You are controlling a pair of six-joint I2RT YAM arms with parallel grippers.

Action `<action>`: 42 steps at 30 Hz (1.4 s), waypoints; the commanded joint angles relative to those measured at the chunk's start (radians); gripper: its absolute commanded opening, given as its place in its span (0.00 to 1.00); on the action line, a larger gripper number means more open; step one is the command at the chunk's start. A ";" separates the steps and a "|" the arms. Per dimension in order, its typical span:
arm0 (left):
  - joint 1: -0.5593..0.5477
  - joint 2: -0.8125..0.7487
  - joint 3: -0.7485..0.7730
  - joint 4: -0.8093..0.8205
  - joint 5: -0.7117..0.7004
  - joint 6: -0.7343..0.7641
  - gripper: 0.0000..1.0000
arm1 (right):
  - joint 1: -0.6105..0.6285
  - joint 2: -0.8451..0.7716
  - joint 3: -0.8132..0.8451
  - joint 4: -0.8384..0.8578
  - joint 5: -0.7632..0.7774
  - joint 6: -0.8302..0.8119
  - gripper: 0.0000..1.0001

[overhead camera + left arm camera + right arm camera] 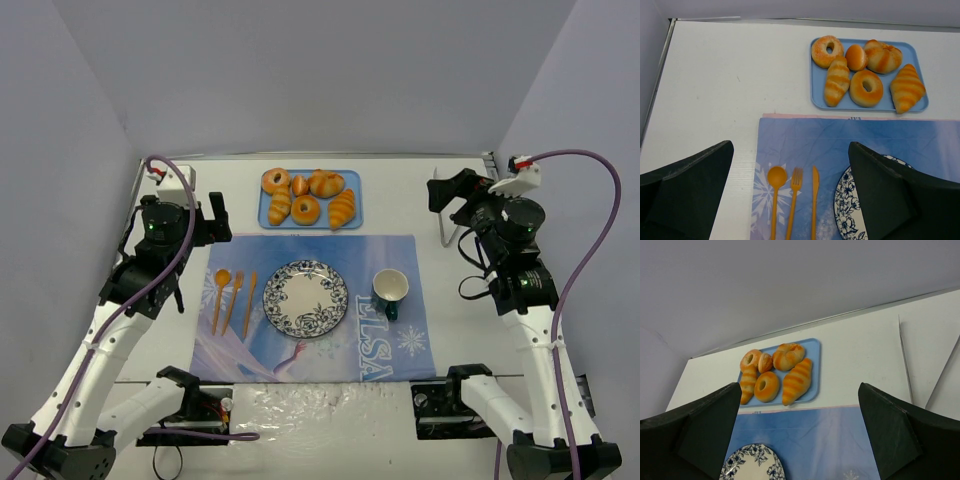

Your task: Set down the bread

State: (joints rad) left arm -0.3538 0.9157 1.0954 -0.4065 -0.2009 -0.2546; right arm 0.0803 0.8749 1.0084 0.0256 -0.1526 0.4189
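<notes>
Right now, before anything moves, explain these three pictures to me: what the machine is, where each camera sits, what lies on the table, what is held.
Two robot arms are bolted to a table. One picture looks down from above and behind; the other two come from wrist cameras, the dark shapes being fingers. The left pincer and right pincer are open, holding nothing. A blue tray holds pastries, including the long croissant to be placed. Nearer lies a placemat with plate, cutlery and cup.

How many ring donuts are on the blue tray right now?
2. One donut sits at the tray's far-left corner; the other lies near-centre, between the bread and the paler croissant. None appears hidden.
</notes>
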 commanded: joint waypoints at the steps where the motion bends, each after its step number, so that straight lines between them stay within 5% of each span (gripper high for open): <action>1: 0.004 0.000 0.054 0.065 0.008 -0.008 0.97 | 0.008 -0.007 0.032 0.045 0.060 -0.024 1.00; 18: 0.010 0.032 0.055 0.058 0.003 -0.015 0.97 | 0.022 0.443 0.093 -0.089 0.386 -0.186 1.00; 42: 0.015 0.010 0.048 0.058 -0.042 0.002 0.97 | -0.155 0.912 0.241 0.060 0.223 -0.218 1.00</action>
State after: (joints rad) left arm -0.3447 0.9432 1.0954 -0.4068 -0.2207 -0.2626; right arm -0.0463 1.7878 1.2114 -0.0129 0.0875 0.2062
